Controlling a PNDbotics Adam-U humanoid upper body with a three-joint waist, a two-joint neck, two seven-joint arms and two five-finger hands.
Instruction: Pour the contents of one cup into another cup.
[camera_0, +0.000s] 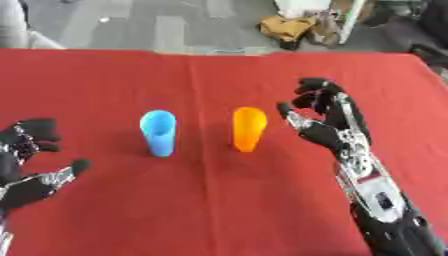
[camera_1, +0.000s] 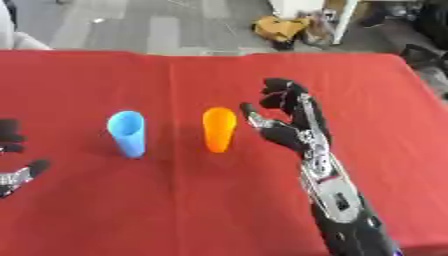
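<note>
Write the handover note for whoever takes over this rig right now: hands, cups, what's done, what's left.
Right hand: open, fingers loosely bent, just right of the orange cup, not touching it.
Left hand: open, idle at the lower left, holding nothing.
Cups: orange cup and blue cup stand upright side by side mid-table on the red cloth, blue on the left, a gap between them. Their contents cannot be seen.
Done: nothing grasped or poured yet.
Left: probably close the right hand on the orange cup, lift, tip it over the blue cup, set it back down.
</note>
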